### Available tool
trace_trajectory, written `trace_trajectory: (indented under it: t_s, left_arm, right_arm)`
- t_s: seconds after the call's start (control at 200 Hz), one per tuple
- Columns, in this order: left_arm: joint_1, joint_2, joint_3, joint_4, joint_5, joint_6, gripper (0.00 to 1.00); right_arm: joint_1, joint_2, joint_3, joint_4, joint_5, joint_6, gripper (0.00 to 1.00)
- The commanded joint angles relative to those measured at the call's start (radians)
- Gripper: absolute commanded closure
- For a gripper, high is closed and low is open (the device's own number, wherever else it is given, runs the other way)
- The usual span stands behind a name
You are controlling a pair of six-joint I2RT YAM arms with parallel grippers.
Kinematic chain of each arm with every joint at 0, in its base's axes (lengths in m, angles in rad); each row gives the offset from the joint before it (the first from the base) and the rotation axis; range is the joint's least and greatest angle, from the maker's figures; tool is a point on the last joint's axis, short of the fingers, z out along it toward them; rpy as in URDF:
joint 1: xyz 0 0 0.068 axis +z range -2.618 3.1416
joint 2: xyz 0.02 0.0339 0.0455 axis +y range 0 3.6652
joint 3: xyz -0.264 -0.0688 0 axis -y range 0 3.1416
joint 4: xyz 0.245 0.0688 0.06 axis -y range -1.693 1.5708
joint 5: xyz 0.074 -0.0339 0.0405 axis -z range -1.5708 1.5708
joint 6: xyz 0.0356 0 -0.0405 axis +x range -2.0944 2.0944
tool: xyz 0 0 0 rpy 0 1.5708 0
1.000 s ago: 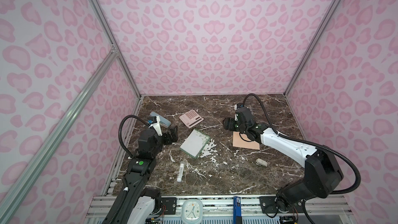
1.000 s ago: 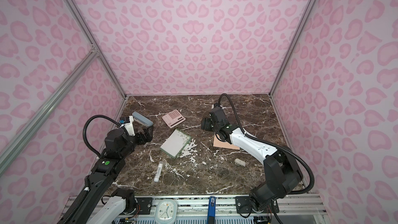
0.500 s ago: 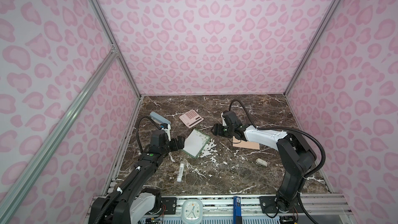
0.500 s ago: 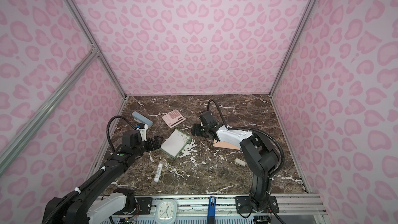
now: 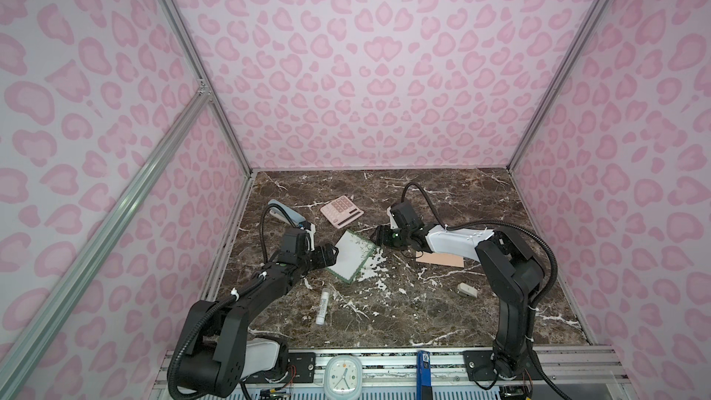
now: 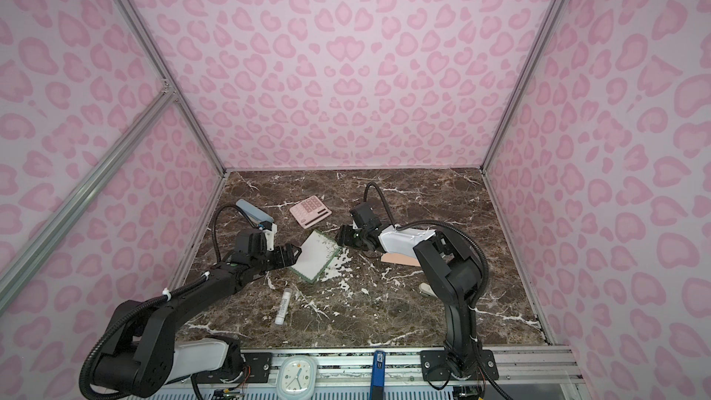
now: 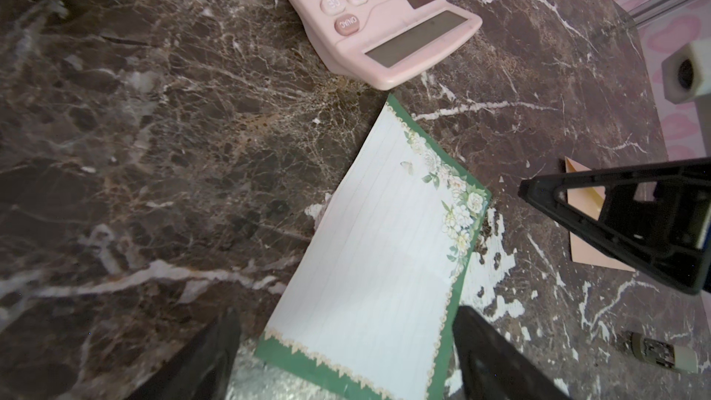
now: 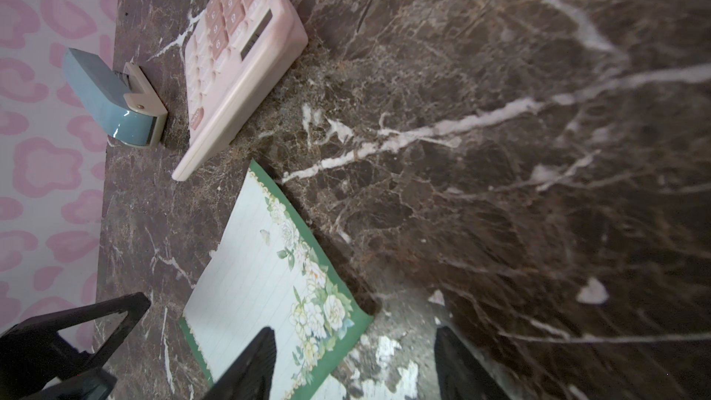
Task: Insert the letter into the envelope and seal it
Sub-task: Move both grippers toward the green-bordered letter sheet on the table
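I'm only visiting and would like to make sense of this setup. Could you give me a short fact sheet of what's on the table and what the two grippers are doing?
paper: the letter lies on the marble table, not in the envelope
envelope position: flat on the table, apart from the letter, partly hidden by the right arm
left gripper: open, at one edge of the letter
right gripper: open, at the opposite corner
other items: pink calculator, glue stick
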Motion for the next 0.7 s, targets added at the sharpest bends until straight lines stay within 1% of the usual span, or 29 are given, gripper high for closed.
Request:
trace_trajectory:
  t_s: [0.0,0.245,0.45,0.695]
  left_arm:
    - [-0.012,0.043,0.033,0.029,0.006,-0.002,0.13]
    - [-0.026,0.112,0.091,0.002,0.033,0.022,0.14]
    - [-0.03,0.159,0.128,-0.033,0.046,0.038,0.18]
    - [-0.034,0.198,0.148,-0.066,0.057,0.047,0.19]
  right_arm:
    - [0.004,0.018,-0.011,0.049,-0.03,0.024,0.34]
    - [0.003,0.024,-0.026,0.079,-0.056,0.039,0.36]
    - [0.002,0.035,-0.036,0.107,-0.078,0.058,0.38]
    - [0.004,0.046,-0.065,0.158,-0.104,0.076,0.42]
